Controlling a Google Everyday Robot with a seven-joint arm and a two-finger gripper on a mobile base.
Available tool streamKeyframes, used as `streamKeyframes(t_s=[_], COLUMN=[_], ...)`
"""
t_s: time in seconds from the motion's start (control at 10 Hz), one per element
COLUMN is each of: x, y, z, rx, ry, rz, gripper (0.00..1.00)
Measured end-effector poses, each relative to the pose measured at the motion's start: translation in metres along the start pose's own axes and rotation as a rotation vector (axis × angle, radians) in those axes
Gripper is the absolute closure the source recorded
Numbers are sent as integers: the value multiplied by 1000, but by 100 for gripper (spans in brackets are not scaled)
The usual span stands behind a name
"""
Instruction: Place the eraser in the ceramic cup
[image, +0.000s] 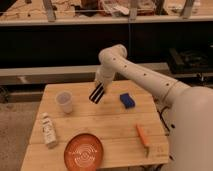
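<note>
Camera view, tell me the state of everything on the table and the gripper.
ceramic cup: upright, on table.
blue block: flat on table, unheld.
white bottle: upright or lying, cannot tell.
orange plate: flat, empty.
orange stick: lying flat.
gripper: shut, holding the eraser, between cup and block.

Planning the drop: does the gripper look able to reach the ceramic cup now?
Probably yes: the gripper, shut, hangs beside the ceramic cup, only bare table between them; the white bottle sits nearer the camera.
</note>
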Motion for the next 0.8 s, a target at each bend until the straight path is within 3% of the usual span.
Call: streamKeyframes(t_s=[0.1, 0.2, 0.4, 0.8], x=[-5, -17, -37, -63], y=[-8, -26, -56, -118], z=[-18, -43, -55, -36], rx=[42, 122, 190, 306], ry=[13, 37, 60, 70], rz=[-12, -34, -60, -112], gripper=[100, 100, 100, 100])
